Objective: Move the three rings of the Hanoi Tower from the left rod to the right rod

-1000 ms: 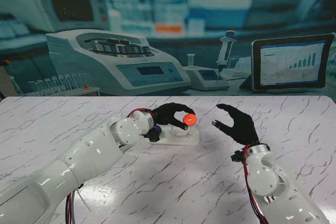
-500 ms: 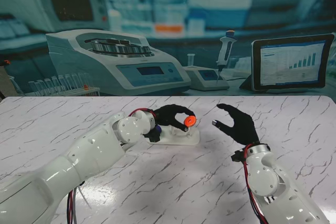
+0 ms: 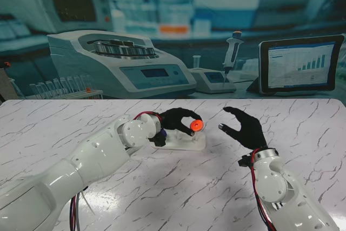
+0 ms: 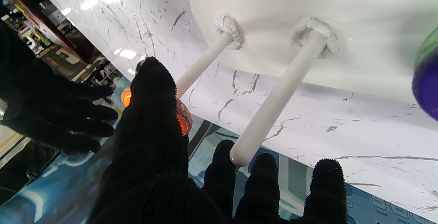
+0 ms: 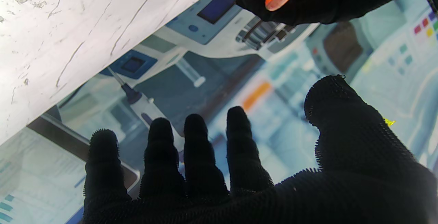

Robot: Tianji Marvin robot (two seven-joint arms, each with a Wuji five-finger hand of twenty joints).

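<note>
Left hand pinches the orange ring above the white base.

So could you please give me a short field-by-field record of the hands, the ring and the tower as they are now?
left hand: shut on the orange ring, held over the right end of the white base
right hand: open, holding nothing, to the right of the base
rods: two in the left wrist view, both bare
other rings: a purple and green edge only
</note>
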